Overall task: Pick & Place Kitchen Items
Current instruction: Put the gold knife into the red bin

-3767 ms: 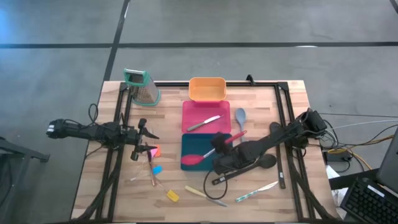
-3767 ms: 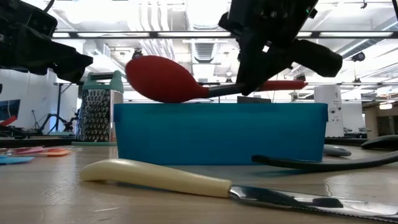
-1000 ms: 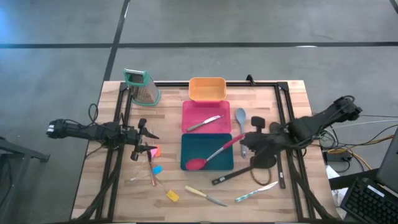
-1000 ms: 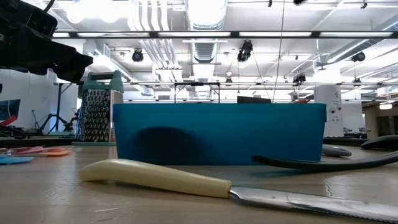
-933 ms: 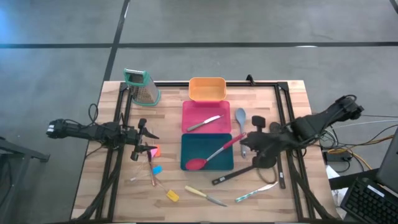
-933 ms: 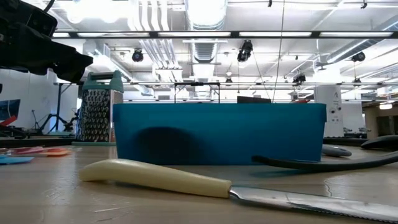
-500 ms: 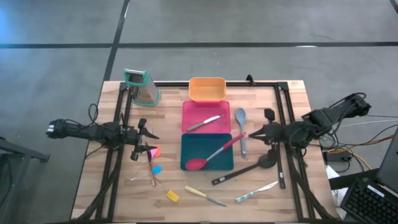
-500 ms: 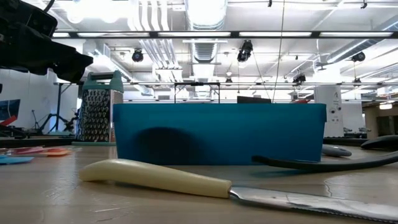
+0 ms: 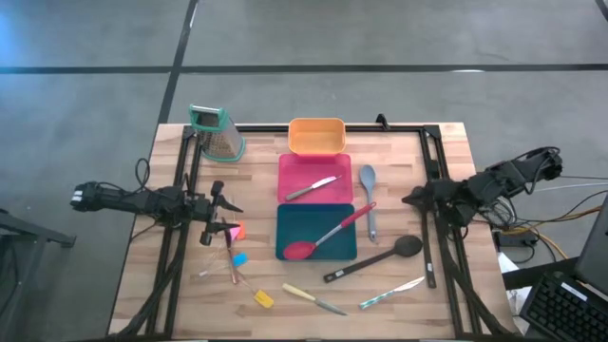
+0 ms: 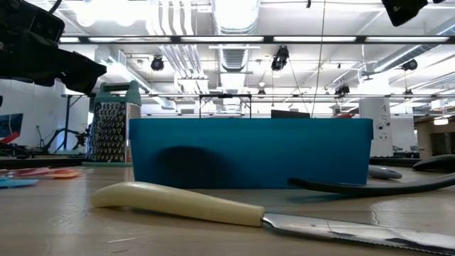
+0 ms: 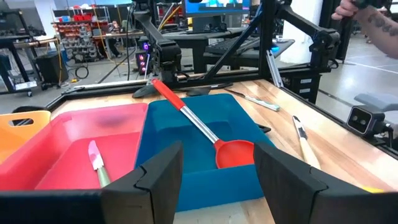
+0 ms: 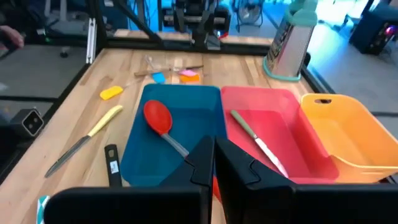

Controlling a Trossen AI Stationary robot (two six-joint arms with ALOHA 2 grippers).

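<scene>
Nearest edge of bench (image 9: 142,285): cream-handled knife (image 9: 306,297), patterned knife (image 9: 391,292), yellow piece (image 9: 263,299). Next, black spoon (image 9: 372,259) just beside teal tray (image 9: 285,220). Red spoon (image 9: 327,234) lies in teal tray, bowl down inside, handle over the rim. Grey spoon (image 9: 368,197) beside it. Pink tray (image 9: 294,169) holds a knife (image 9: 311,188). Orange tray (image 9: 315,137) and grater (image 9: 217,131) farthest.

Left tool (image 9: 224,211): fingers wide, empty, above pink and orange pieces. Right tool (image 9: 410,199): fingers pressed together, empty, at the right rail.
</scene>
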